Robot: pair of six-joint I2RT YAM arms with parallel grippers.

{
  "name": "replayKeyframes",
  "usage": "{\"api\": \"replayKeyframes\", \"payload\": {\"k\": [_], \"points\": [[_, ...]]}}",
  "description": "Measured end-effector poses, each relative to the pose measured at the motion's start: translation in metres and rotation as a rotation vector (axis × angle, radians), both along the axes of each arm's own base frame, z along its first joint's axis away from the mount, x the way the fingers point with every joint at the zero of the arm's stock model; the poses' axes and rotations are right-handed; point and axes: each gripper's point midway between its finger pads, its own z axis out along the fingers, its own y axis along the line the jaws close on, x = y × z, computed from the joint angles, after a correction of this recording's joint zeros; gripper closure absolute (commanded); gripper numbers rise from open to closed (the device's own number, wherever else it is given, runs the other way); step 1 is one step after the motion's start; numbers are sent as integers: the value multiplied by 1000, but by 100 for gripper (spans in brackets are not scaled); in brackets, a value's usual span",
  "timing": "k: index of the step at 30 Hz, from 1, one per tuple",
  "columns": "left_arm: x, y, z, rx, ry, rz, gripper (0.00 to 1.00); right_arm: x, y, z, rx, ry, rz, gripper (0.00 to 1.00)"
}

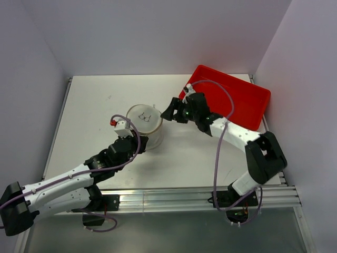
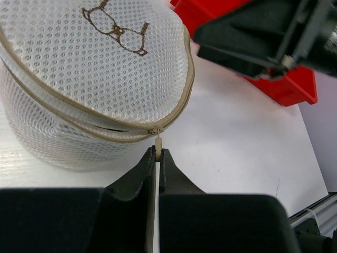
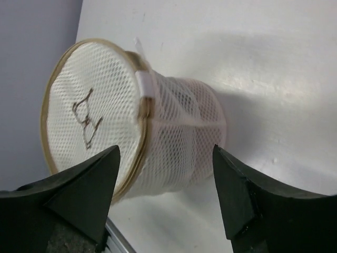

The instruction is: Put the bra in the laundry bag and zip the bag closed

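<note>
The laundry bag (image 1: 144, 124) is a round white mesh pouch with a beige zipper rim and a small bra drawing on its lid. It stands mid-table, and also shows in the left wrist view (image 2: 89, 79) and the right wrist view (image 3: 137, 118). My left gripper (image 2: 158, 154) is shut on the beige zipper pull (image 2: 157, 143) at the bag's near rim. A short dark gap in the zipper shows left of the pull. My right gripper (image 3: 166, 158) is open and empty, close beside the bag's right side (image 1: 169, 112). The bra is hidden.
A red plastic tray (image 1: 231, 100) sits at the back right, behind my right arm; its corner shows in the left wrist view (image 2: 295, 84). The table's near edge has a metal rail (image 1: 200, 196). Grey walls close in the left, back and right.
</note>
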Motion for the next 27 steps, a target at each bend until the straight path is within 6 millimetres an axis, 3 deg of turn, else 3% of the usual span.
{"api": "replayKeyframes", "payload": {"k": [4,6,10,16,18,20,22,24,27], "points": [[3,-12,-2,-25,7,-16,100,-38,-19,1,47,4,-38,22],[4,-17,0,-46,2,-23,100,-61,-19,1,91,6,-30,28],[5,-28,2,-87,3,-47,100,-85,-6,3,164,32,2,36],[0,-40,-6,-107,22,-92,100,-87,12,13,222,36,27,46],[-2,-41,-7,-112,27,-97,100,-82,17,12,225,45,27,59],[-2,-41,-8,-114,28,-96,100,-77,20,8,219,60,24,61],[-3,-39,-9,-112,29,-95,100,-75,21,5,215,69,19,63],[-4,-38,-8,-114,28,-95,100,-74,19,3,209,71,12,77],[-5,-36,-6,-122,21,-94,100,-70,15,1,198,69,-5,78]]}}
